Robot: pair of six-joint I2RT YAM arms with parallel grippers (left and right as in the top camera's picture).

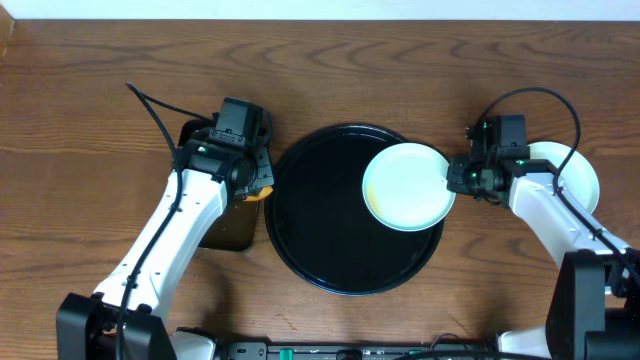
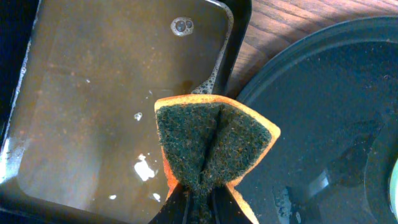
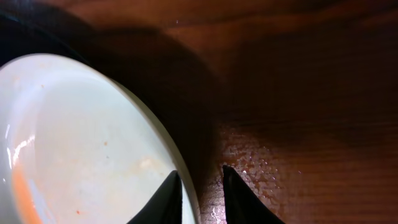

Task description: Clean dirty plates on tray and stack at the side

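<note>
My right gripper [image 3: 200, 173], narrowly parted astride the rim of the plate [image 3: 81, 143] and unclamped, risked dropping it onto the tray [image 1: 320, 220] if raised; my left gripper [image 2: 198, 200] pinched the sponge [image 2: 211, 137].

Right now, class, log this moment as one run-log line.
left gripper: shut on sponge | right gripper: jaws astride plate rim, grip unclear | plate: at tray's right edge | other plate: off tray

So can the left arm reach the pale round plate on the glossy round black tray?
Probably yes: only bare tray lies between the left gripper, shut on the orange-and-green sponge, and the plate; the right gripper sits at its far rim.
</note>
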